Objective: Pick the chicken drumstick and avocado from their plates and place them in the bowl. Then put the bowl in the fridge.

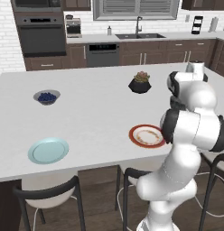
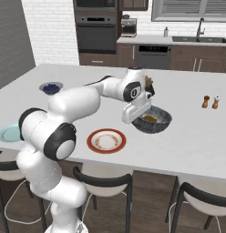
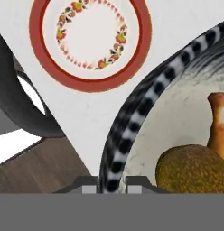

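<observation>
The patterned bowl [image 2: 164, 122] stands on the white island to the right of the orange-rimmed plate [image 2: 106, 140]. Inside it lie the avocado [image 3: 193, 169] and the chicken drumstick [image 3: 218, 124], bone end up in the hand view. My gripper [image 3: 111, 186] straddles the bowl's striped rim [image 3: 132, 122], one fingertip inside and one outside, not yet closed on it. In the right base view the gripper [image 2: 135, 121] sits at the bowl's left edge. Both the orange-rimmed plate [image 3: 90, 40] and the light blue plate [image 1: 48, 150] are bare. The fridge is out of view.
A small grey bowl of berries [image 1: 46, 96] and a black succulent pot [image 1: 140, 83] stand farther back on the island. Salt and pepper shakers [image 2: 210, 102] are to the right. Dark stools [image 2: 103, 182] line the near edge. The wall oven [image 1: 41, 34] is behind.
</observation>
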